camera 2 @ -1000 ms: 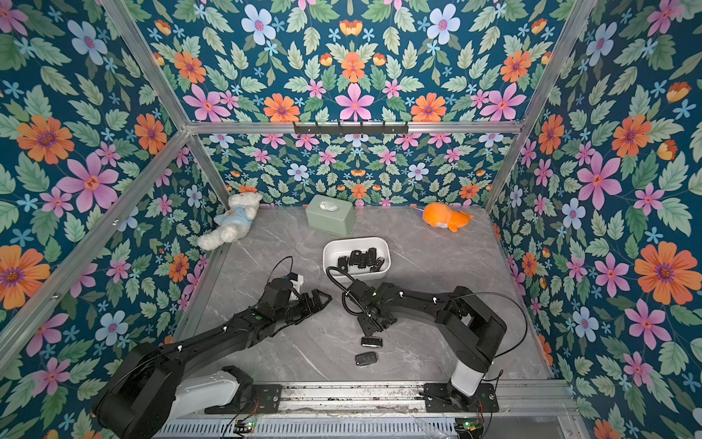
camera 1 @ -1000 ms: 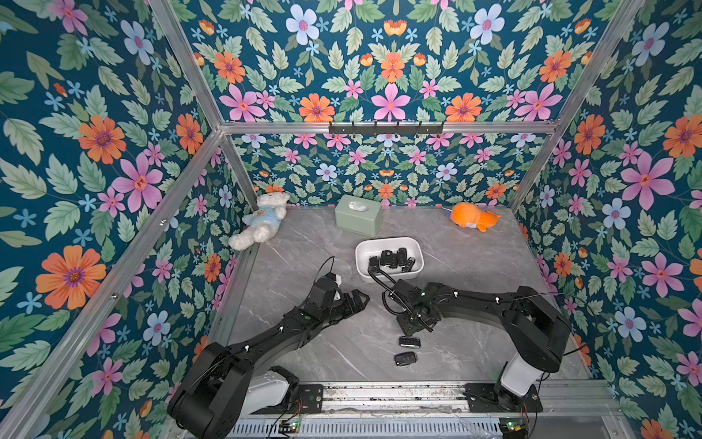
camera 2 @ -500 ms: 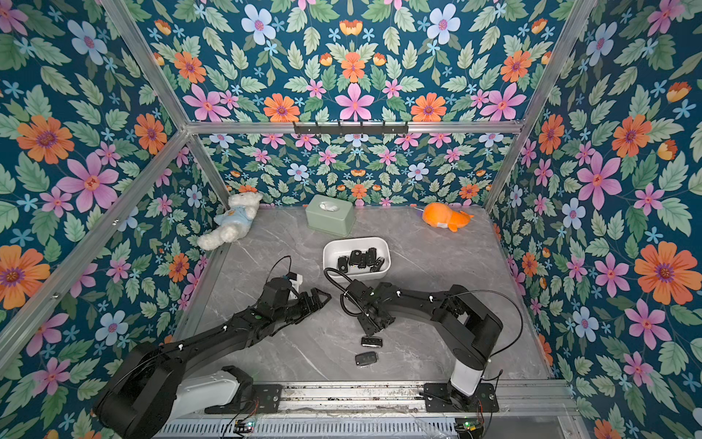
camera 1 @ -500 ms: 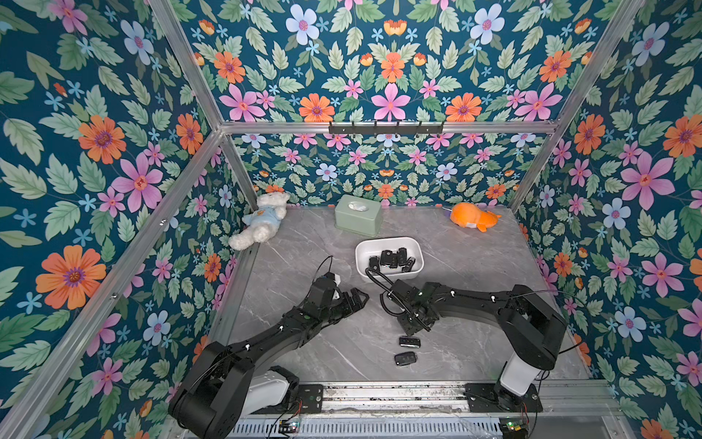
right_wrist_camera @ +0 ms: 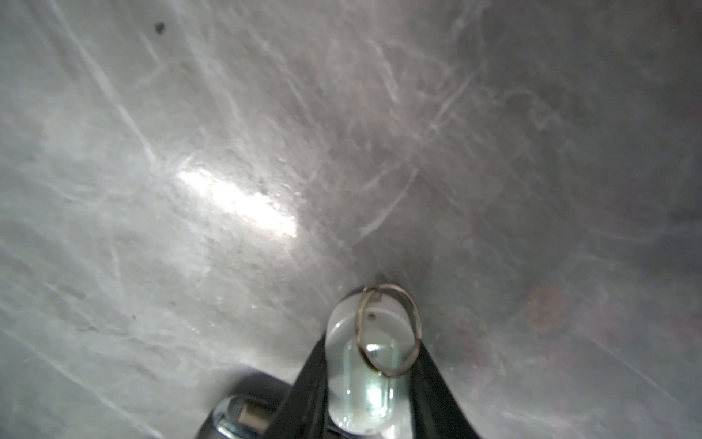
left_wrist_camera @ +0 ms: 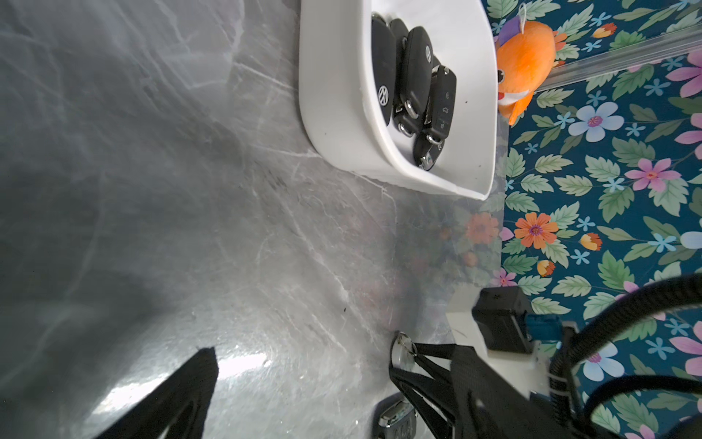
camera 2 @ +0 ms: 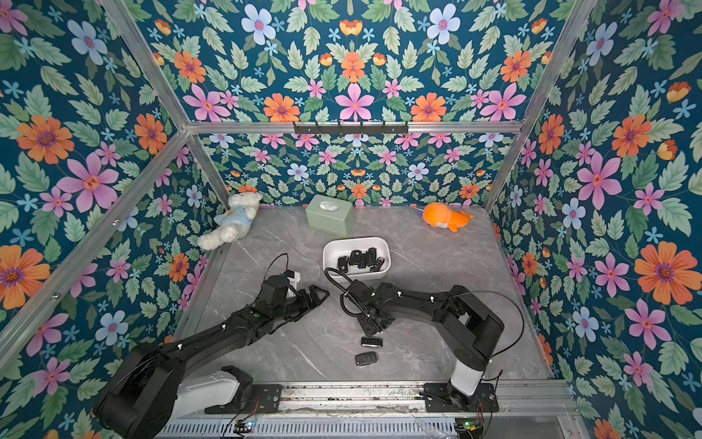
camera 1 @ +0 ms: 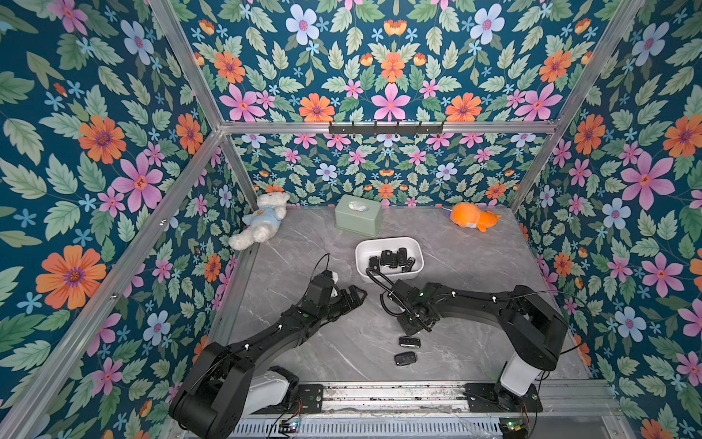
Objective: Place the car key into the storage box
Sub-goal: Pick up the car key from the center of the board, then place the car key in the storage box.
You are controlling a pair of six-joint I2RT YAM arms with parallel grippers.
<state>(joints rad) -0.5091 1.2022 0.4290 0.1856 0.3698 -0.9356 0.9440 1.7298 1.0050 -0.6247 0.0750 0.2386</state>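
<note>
Right wrist view: car key (right_wrist_camera: 370,361) reads as a light, rigid plastic fob with a smooth shell and a slick chrome end. A split ring (right_wrist_camera: 389,330) hangs loose off it. Best hold, imo, is across the flat body near the middle, never by the ring. It won't crush, but a pinch near one end could let it pivot or squirt out.

Hands, left to right, in a top view:
- Left gripper (camera 1: 355,298) is spread wide, nothing in it, touching nothing, low over bare table (camera 1: 334,357).
- Next across is the storage box (camera 1: 402,276), with several stored fobs (camera 1: 391,260) inside.
- Right gripper (camera 1: 415,326) points down, on the robot's side of the box, pinching the key.
  - Wrist cam shows its fingers (right_wrist_camera: 307,387) one on each side of the key, with the ring poking past the tips.
  - From above the key is hidden under the gripper.
  - Can't tell if the key is off the table or resting on it. It's not in the box yet.
- One loose fob (camera 1: 409,342) and a second loose fob (camera 1: 405,358) lie just nearer the robot.
</note>
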